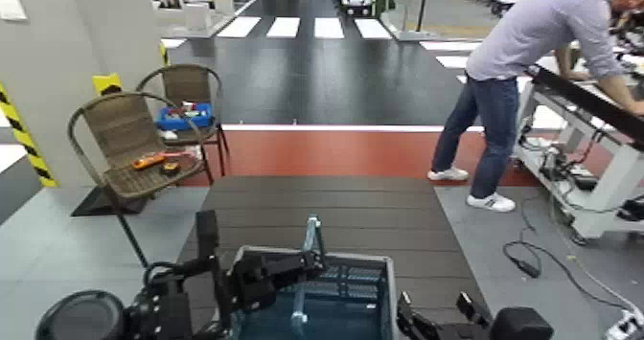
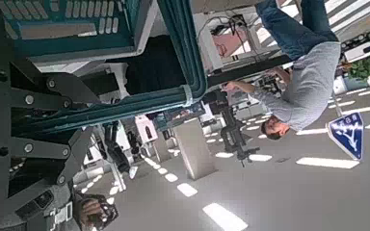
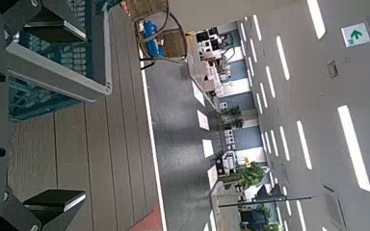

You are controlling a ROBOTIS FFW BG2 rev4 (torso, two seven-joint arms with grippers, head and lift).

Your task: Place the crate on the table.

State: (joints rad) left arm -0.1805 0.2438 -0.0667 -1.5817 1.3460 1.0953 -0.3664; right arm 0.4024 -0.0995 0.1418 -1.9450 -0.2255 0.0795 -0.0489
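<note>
The crate (image 1: pixel 326 301), teal-blue with a grey rim, is over the near end of the dark brown slatted table (image 1: pixel 326 205). I cannot tell whether it rests on the planks. My left gripper (image 1: pixel 287 264) is at the crate's raised handle, and in the left wrist view my left gripper (image 2: pixel 67 120) is shut on a teal bar of the crate (image 2: pixel 106 29). My right gripper (image 1: pixel 439 315) stands open just to the right of the crate. The right wrist view shows my right gripper (image 3: pixel 29 115) with fingers wide apart over the table (image 3: pixel 96 144), beside the crate's corner (image 3: pixel 48 67).
A person (image 1: pixel 537 56) leans over a white-framed workbench (image 1: pixel 594 104) at the right, close to the table's far right corner. Two wicker chairs (image 1: pixel 125 133) holding small items stand at the left. Cables (image 1: pixel 537 258) lie on the floor to the right.
</note>
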